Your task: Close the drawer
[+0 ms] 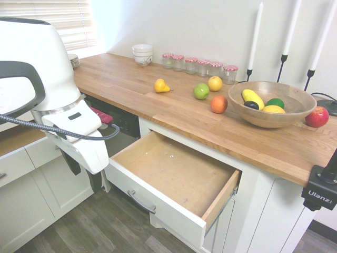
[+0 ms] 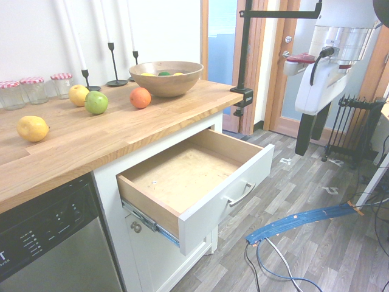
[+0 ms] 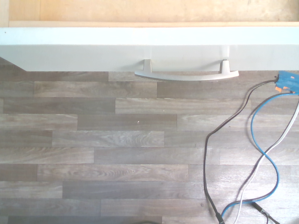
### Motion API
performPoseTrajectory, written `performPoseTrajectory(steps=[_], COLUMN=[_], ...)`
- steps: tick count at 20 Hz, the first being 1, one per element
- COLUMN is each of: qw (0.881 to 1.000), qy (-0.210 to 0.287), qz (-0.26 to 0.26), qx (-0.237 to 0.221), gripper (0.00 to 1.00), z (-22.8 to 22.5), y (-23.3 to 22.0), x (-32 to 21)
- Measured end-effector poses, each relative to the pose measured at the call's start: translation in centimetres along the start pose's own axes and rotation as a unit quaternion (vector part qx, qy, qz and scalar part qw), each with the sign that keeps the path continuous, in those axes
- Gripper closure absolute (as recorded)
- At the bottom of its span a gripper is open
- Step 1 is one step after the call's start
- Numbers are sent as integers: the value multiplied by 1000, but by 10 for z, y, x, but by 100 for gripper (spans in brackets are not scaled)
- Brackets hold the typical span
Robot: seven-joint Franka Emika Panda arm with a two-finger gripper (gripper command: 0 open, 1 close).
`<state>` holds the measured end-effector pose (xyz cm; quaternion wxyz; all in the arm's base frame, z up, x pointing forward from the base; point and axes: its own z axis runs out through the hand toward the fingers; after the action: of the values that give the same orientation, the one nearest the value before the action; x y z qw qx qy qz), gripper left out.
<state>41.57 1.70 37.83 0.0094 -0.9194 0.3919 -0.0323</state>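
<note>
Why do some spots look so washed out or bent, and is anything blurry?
First exterior view: window blind bleached by glare, wide-angle stretch toward the edges. Second exterior view: far wall nearly white, soft shadow inside the drawer. Wrist view: pale highlight on the floor's right side, planks fairly sharp.

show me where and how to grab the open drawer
Best taken by the middle of its grey bar handle, coming from the front, the floor side. The bar bows out from the white front of the drawer on two end posts, leaving a gap behind, so one finger could likely go above it and one below, since it runs lengthwise along the front.
</note>
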Motion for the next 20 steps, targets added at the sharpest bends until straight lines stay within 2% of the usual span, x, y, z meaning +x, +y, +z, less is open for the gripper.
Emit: performPoseTrajectory(steps=[4, 8, 20], qw=[1000, 1000, 998], qy=[-2, -9, -31], qz=[2, 4, 10], qx=[2, -3, -44], gripper=[0, 0, 0], z=[4, 28, 161], y=[-1, -1, 11], x=[0, 3, 15])
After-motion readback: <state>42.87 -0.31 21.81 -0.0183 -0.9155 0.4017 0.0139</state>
